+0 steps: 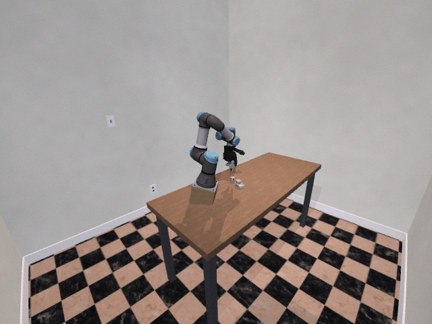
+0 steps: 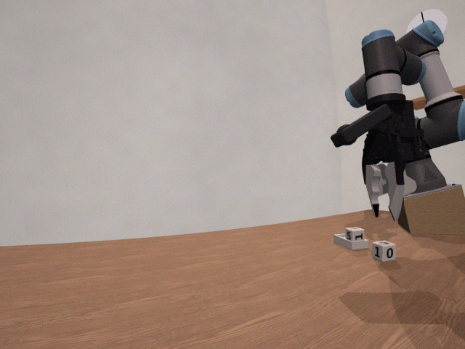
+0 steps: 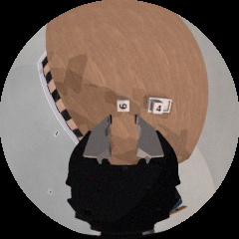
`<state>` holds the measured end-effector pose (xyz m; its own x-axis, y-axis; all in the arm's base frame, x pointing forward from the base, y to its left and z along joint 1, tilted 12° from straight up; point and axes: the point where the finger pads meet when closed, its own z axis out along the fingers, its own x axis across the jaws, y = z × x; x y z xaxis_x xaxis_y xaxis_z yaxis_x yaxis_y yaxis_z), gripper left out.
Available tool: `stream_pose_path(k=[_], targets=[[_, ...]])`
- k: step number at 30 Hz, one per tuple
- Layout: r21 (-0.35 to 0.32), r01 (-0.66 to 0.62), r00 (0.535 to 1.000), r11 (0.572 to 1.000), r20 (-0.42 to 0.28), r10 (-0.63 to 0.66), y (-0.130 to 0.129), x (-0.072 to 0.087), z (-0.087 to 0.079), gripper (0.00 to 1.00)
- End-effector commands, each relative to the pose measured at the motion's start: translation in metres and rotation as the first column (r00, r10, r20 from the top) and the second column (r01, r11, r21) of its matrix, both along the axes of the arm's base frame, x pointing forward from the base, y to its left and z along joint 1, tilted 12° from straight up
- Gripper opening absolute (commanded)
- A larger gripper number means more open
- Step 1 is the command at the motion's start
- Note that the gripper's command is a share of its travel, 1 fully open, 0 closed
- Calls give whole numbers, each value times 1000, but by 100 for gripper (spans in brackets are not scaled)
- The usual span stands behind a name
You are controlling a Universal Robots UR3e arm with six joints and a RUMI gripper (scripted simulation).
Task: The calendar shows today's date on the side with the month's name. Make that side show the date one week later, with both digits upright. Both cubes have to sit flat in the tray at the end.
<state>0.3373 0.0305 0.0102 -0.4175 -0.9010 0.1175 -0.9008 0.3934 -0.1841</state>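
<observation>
A small white tray point(image 2: 351, 241) sits on the wooden table and holds one white number cube point(image 2: 354, 233) in one of its slots. In the wrist view this cube point(image 3: 158, 107) shows a 4 on top. The second cube point(image 2: 383, 251) stands on the table beside the tray, apart from it. Its sides show 1 and 0, and its top shows a 6 in the wrist view point(image 3: 123, 105). My gripper point(image 2: 384, 217) hangs above and behind the loose cube. Its fingers are apart with nothing between them. In the top view the gripper point(image 1: 232, 170) is above the loose cube point(image 1: 231, 178).
The arm's wooden base block point(image 2: 431, 210) stands on the table just behind and to the right of the cubes. The table's far edge runs close behind the tray. The checkered floor lies below the table point(image 1: 240, 195).
</observation>
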Motion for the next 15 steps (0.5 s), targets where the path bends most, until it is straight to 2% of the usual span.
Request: stream_pose_path(k=[1,6,13,14,15], targets=[[0,1,1000,1000,-3,-1,3,-2,17,28],[0,1,1000,1000,-3,-1,4,-3,24,28],[0,1,1000,1000,-3,-1,5,-3,26,28],[0,1,1000,1000,-3,-1,5,-3,26,100],[0,1,1000,1000,-3,-1,5,-3,26,100]])
